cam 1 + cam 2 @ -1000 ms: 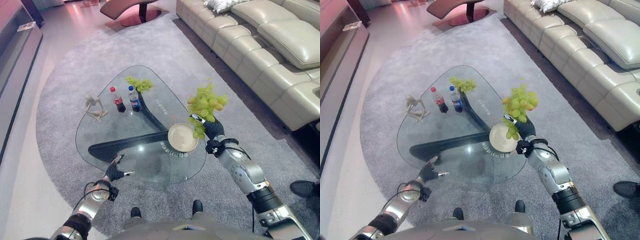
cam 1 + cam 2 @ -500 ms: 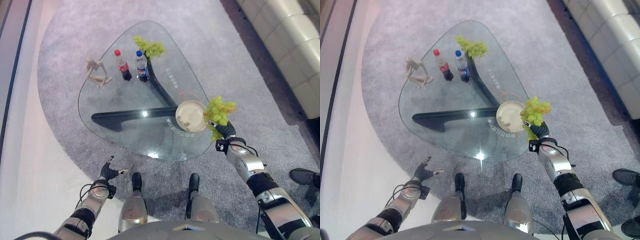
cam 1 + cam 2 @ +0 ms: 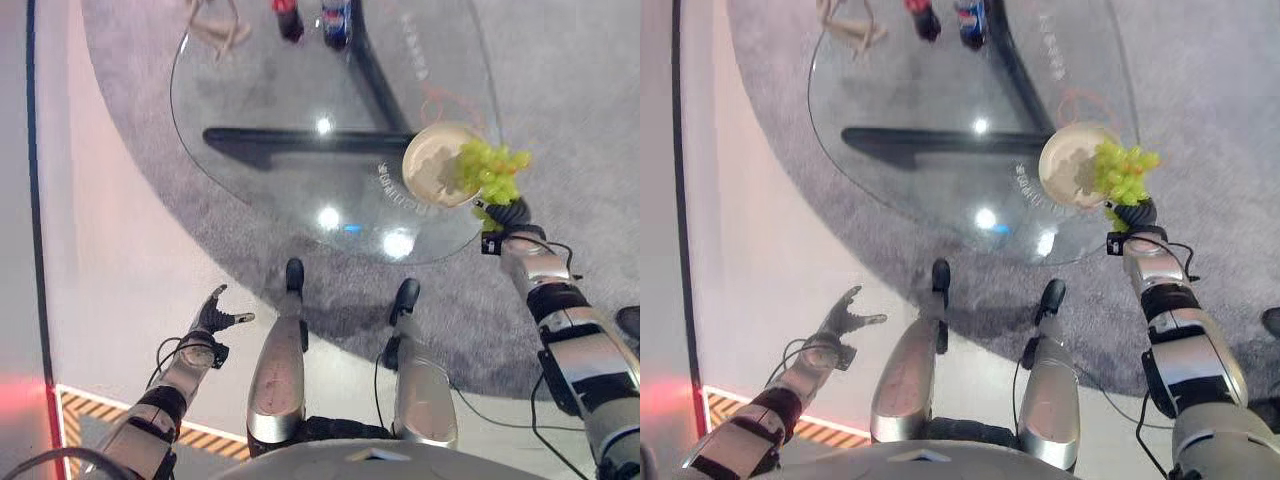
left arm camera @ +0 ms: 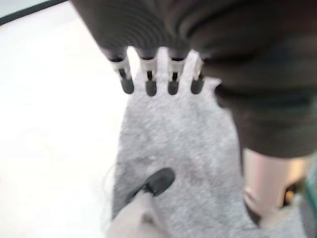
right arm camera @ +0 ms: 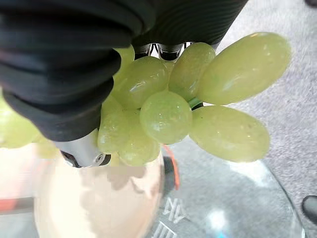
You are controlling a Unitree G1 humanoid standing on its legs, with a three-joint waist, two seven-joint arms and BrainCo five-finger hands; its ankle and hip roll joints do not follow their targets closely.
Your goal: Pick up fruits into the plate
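Since a second ago the right hand (image 3: 503,214), fingers clenched on the bunch of green grapes (image 3: 489,172), has lowered it over the round cream plate's (image 3: 428,160) edge. The plate on the glass table (image 3: 260,100) holds nothing yet. The left hand (image 3: 213,318) hangs with fingers released.

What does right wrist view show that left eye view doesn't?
Right wrist view: individual grapes in the grape bunch, close up, hanging over the plate.
Left eye view: the left hand open above the floor, two bottles and a figurine on the glass table.
Both: the right hand holding grapes at the plate.
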